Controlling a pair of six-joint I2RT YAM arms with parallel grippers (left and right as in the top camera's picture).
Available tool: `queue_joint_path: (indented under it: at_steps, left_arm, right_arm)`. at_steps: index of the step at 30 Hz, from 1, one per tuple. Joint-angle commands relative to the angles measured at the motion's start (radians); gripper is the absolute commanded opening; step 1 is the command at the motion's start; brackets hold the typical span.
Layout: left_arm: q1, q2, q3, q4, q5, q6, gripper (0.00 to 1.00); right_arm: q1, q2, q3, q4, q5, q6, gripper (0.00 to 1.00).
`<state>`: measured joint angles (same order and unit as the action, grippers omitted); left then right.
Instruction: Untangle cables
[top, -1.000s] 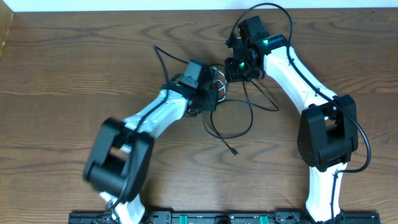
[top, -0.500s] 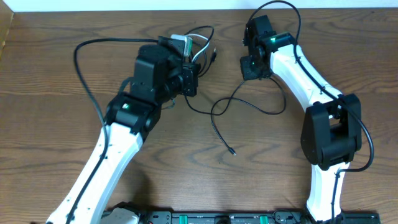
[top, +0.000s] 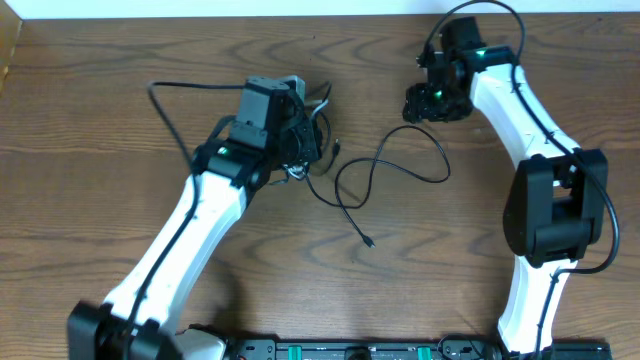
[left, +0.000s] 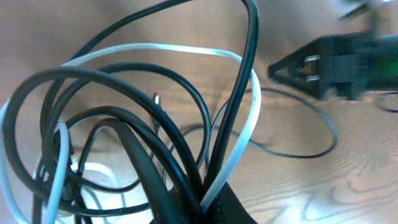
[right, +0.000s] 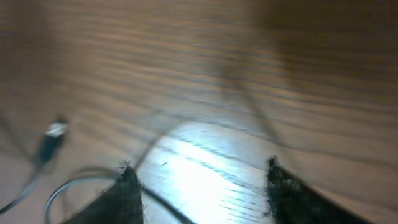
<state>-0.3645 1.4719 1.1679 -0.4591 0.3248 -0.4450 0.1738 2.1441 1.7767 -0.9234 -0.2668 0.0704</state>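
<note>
Loose cable (top: 358, 223) lies mid-tabletop (top: 100, 200), plug toward the near edge, running up toward the bundle (left: 249, 50). Left claw (top: 300, 135), left of centre, is clamped on that bundle of black and white loops. Right claw (right: 202, 186), near the far edge, stands apart and empty. Risk: with nothing pinning it, the loose cable may drag and its knots tighten. Wood-grain surface; pale wall (top: 200, 8) beyond.

one white cable (left: 186, 50); at least two black cables (left: 253, 37), exact number unclear; one wooden table (top: 100, 120).
</note>
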Motion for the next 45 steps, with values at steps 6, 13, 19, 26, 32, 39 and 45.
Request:
queue_joint_path:
  at_steps: [6,13,19,26,32,39,45]
  left_arm:
    - [0.044,-0.005,0.026,0.007,0.094,-0.076,0.64]
    - [0.154,-0.016,0.042,-0.07,0.094,-0.076,0.58]
    - [0.187,0.021,0.035,-0.184,0.07,0.0,0.56]
    - [0.182,0.177,0.025,-0.232,0.124,-0.001,0.56]
    - [0.182,0.344,0.025,-0.224,0.173,0.003,0.56]
    - [0.182,0.44,0.025,-0.185,0.158,0.008,0.56]
    - [0.182,0.486,0.025,-0.161,0.093,0.01,0.44]
  right_arm:
    - [-0.008,-0.137,-0.006,-0.035,-0.298,-0.2,0.79]
    - [0.056,-0.128,-0.007,-0.061,-0.301,-0.193,0.85]
    - [0.15,-0.095,-0.007,-0.102,-0.301,-0.16,0.83]
    - [0.267,-0.067,-0.007,-0.064,-0.274,-0.139,0.84]
    - [0.335,-0.032,-0.007,0.002,-0.071,-0.066,0.85]
    - [0.33,-0.018,0.018,0.077,-0.072,0.048,0.87]
    - [0.286,-0.076,0.08,0.069,-0.082,0.074,0.95]
